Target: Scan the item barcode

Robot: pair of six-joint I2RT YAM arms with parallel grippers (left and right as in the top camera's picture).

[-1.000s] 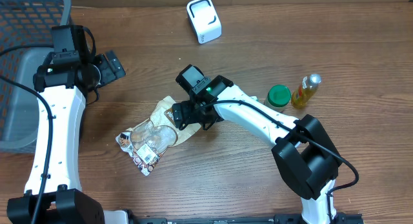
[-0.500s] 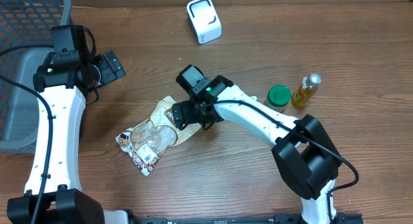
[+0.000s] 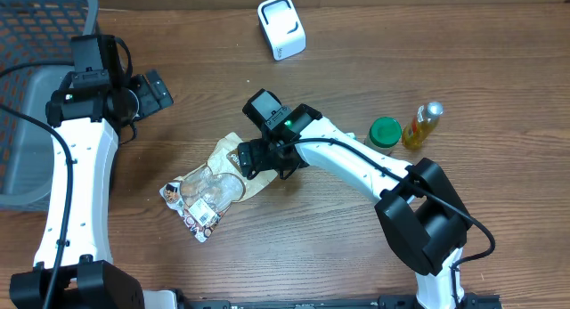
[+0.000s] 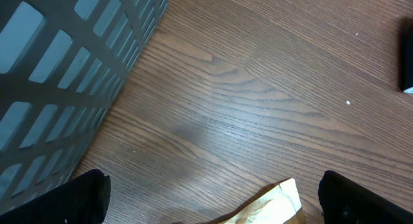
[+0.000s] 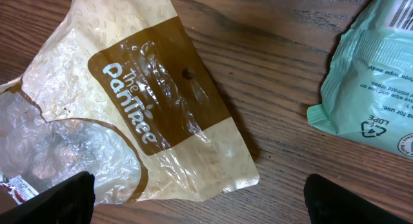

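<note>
As the right tool [image 3: 253,158] hangs open, it half-hides the bag [image 3: 210,186].

Soft, even light; glare on the bag [image 5: 139,104].

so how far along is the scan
Nothing looks done yet. Nothing is in hand: the right gripper hovers open over the bag, and the left gripper is open beside the basket. Left to do: grasp the bag and show its barcode to what looks like the white scanner.

Glossy crinkled plastic bread bag [image 5: 155,108], matt grained wood table [image 4: 258,88], grey plastic basket [image 4: 51,88]
</note>
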